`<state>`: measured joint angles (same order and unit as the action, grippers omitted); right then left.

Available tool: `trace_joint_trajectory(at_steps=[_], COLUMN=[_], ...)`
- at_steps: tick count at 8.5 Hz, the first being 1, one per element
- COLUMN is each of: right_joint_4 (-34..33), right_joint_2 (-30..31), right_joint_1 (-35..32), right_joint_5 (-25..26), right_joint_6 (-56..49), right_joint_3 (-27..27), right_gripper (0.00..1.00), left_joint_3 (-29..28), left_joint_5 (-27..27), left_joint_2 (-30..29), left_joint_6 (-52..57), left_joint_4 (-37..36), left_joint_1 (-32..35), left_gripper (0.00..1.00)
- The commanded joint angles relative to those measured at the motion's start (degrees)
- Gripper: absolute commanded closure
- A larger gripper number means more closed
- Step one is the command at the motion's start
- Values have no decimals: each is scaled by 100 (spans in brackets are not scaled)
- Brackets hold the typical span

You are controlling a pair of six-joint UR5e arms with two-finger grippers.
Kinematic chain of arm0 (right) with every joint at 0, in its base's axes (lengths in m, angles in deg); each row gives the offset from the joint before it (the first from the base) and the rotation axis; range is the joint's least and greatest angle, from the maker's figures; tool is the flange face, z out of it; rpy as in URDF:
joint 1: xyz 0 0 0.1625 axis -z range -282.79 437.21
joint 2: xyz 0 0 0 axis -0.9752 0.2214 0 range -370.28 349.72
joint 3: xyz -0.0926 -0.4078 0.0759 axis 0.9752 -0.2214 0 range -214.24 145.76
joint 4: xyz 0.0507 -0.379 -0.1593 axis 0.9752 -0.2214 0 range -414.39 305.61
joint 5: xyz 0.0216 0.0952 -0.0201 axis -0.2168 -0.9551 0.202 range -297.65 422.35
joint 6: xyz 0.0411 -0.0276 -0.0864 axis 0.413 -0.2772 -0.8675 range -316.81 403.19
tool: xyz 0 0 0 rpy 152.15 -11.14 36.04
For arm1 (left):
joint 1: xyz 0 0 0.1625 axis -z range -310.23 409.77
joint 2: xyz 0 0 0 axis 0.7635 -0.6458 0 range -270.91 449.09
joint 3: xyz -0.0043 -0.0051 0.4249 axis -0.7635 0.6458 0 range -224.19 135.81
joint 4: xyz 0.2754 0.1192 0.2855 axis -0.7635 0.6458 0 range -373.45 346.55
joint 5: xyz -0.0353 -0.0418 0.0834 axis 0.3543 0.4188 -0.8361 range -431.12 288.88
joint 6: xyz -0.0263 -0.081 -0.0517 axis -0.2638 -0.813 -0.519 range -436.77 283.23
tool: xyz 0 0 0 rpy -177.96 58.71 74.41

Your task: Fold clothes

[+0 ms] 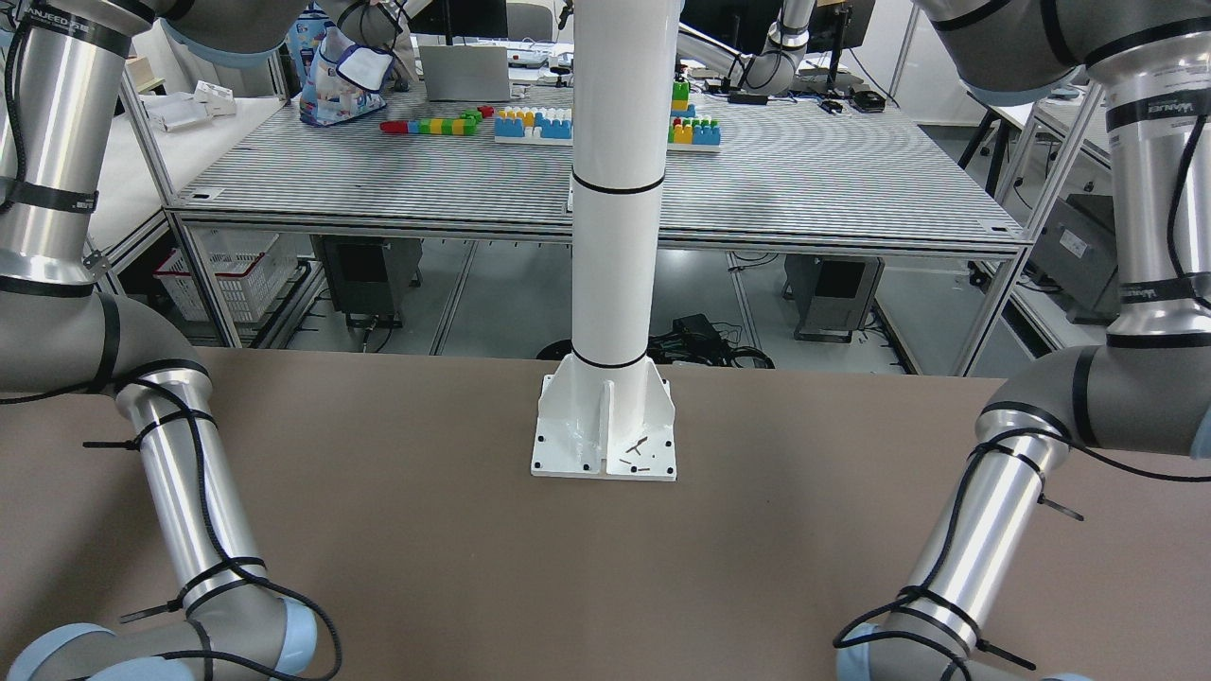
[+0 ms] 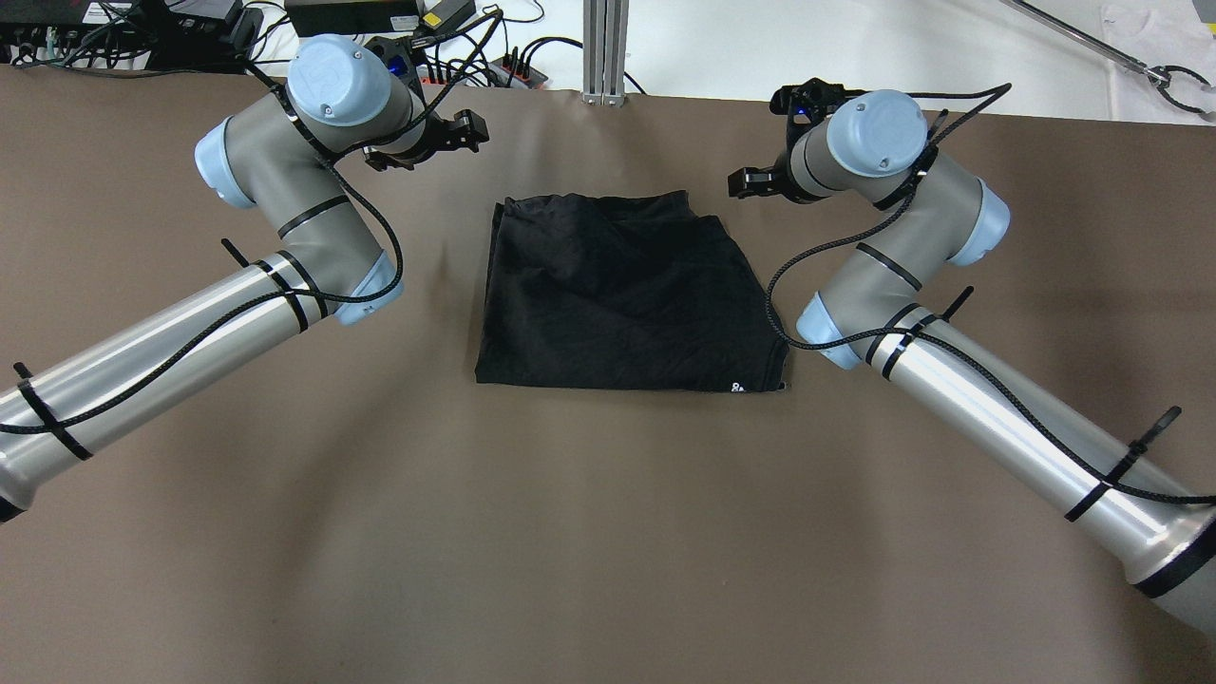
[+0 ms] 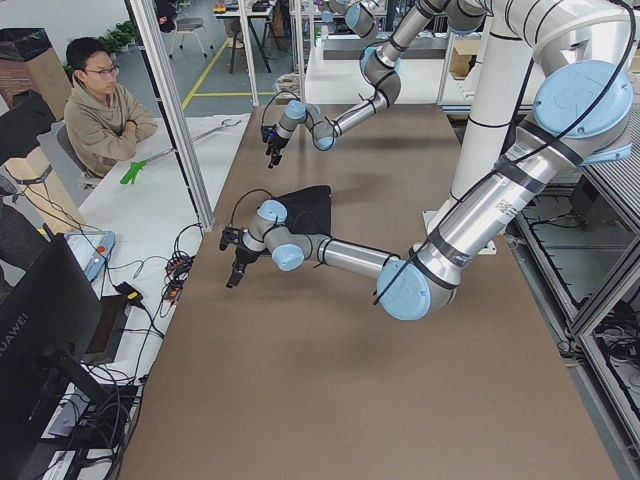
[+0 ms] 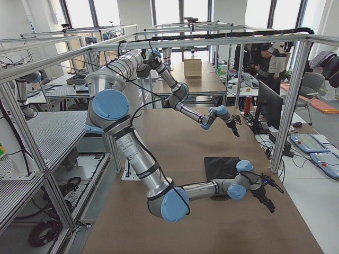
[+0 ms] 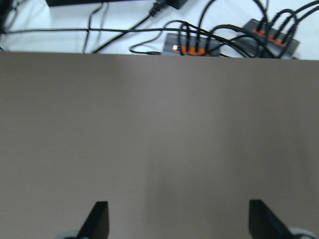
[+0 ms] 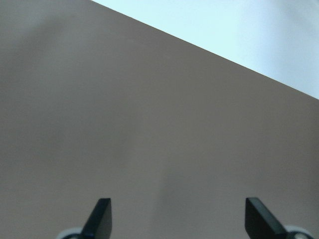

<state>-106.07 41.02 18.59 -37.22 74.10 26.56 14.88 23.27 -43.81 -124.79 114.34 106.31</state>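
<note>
Black garment [image 2: 617,294] lies flat near the table's [image 2: 608,532] far edge, long axis side-to-side, with the left gripper [image 2: 473,131] and right gripper [image 2: 741,182] both spread empty just off its far corners, right slightly closer.

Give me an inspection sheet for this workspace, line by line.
Surface: brown table, bare around the garment.
Job's things: black garment lies flat in a rough rectangle mid-table, untouched.
Clutter: small dark bits on the white pillar's base plate.
Hands: left hand and right hand open, empty, over bare table.
Cables: black cable strapped along left arm and right arm; power strips past the table's far edge.
Surroundings: seated person beside the table; toy blocks on the bench behind.
</note>
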Motion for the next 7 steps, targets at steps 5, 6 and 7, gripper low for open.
trace_joint_trajectory(at_steps=[5, 6, 7], right_joint_4=[158, 158, 158], right_joint_2=[1522, 1776, 2057], right_joint_1=[-2432, -2539, -2662], right_joint_5=[96, 96, 78], right_joint_6=[-3922, -4048, -4127], right_joint_3=[142, 334, 579], right_gripper=[6, 6, 6], left_joint_3=[220, 228, 237], left_joint_5=[137, 402, 544], left_joint_2=[1916, 2013, 2109], left_joint_6=[4479, 4807, 4976], left_joint_4=[1256, 1265, 1283], left_joint_1=[2435, 2806, 2966], left_gripper=[0, 0, 0])
